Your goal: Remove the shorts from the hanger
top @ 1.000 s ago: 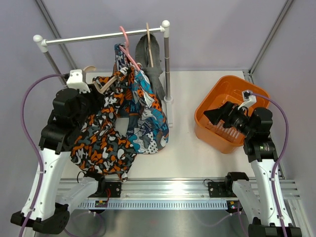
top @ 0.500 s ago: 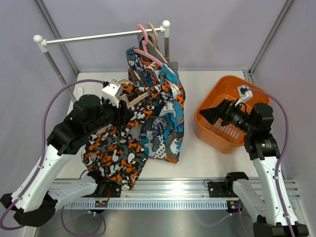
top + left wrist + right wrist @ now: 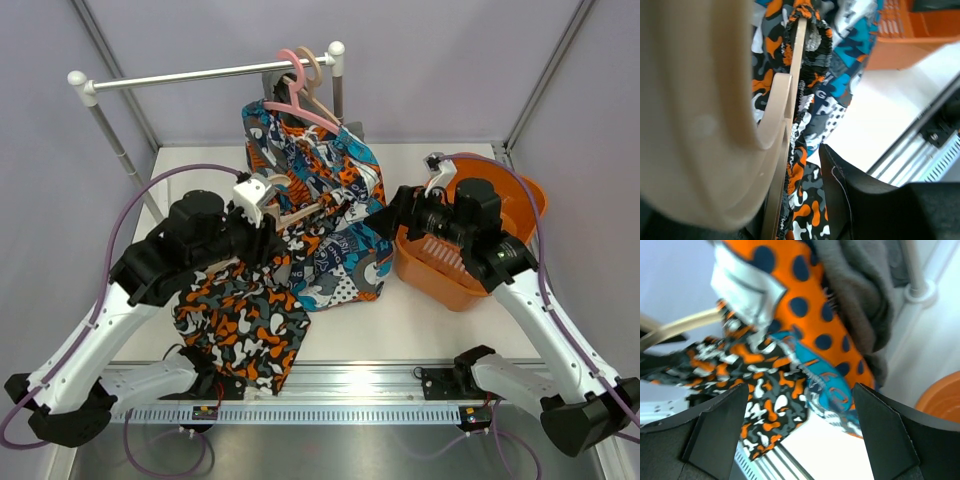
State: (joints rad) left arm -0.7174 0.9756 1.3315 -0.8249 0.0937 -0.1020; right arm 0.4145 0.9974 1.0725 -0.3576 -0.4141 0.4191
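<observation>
Near side: left gripper clamps beige wooden hanger carrying orange-black camouflage shorts, shifted right, off and in front of metal rail. Further back, right gripper, jaws wide and empty, has swung in just beside blue-orange patterned shorts hanging from the rail.

**Legible text.** No complete word, brand, or number is being shown legibly in any view.

- **Patterned shorts:** On the blue-orange-white patterned shorts, white letter-like shapes are being displayed as part of the print. They are being folded and cut off by the cloth, so nothing is being spelled out.
- **Single mark:** In the left wrist view, one mark resembling a capital G is being presented on a blue patch of that print. Its reading is being left uncertain.
- **White patch:** In the right wrist view, a white patch of the print is being shown beside orange cloth with dark-blue dots. Any lettering on it is being lost to blur.
</observation>
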